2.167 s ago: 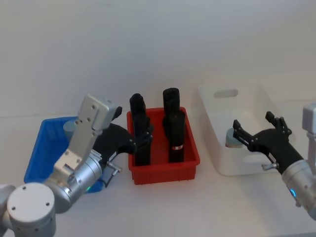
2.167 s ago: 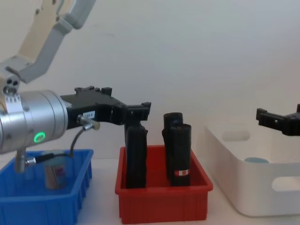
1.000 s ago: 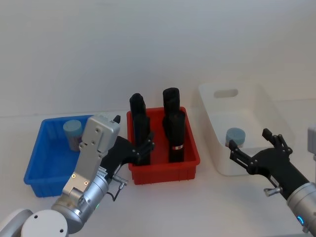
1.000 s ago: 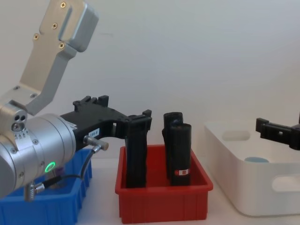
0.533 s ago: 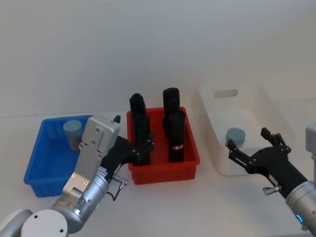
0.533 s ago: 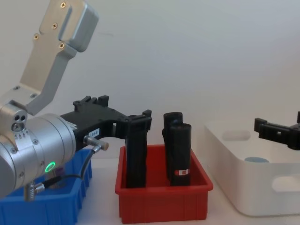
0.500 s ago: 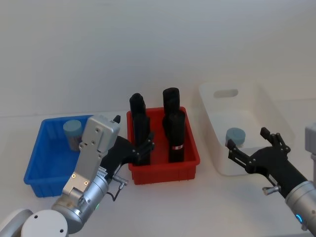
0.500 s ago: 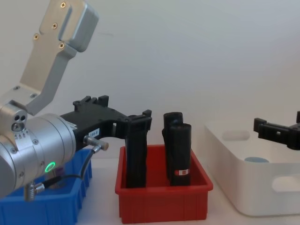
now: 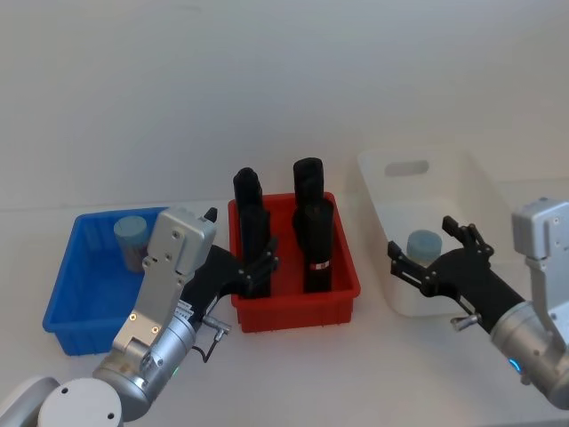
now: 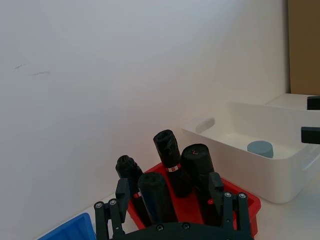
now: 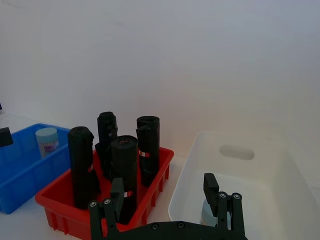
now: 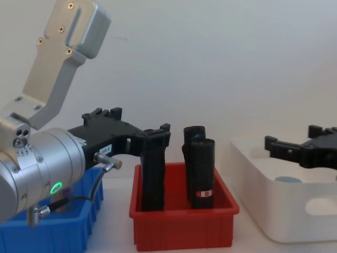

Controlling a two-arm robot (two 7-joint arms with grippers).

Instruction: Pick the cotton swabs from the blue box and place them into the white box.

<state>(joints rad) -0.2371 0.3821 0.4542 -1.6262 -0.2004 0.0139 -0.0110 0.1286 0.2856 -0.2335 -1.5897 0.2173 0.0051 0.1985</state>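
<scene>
Now we see the left gripper [image 10: 168, 192], fingers spread, beside the ribbed blue box [image 9: 84, 298] holding one clear, pale-lidded cotton swabs jar [image 11: 46, 141] (label: right wrist view); right gripper [image 9: 420, 240], likewise spread, above the smooth white box [image 9: 480, 191] containing a second jar [image 10: 260, 148].

Smooth plastic white box [image 9: 380, 213]

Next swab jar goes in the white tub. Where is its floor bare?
The white plastic tub is bare along its far wall and right side; a blue-lidded swab jar sits front-left, below the right gripper. The red bin is packed with black cylinders.
</scene>
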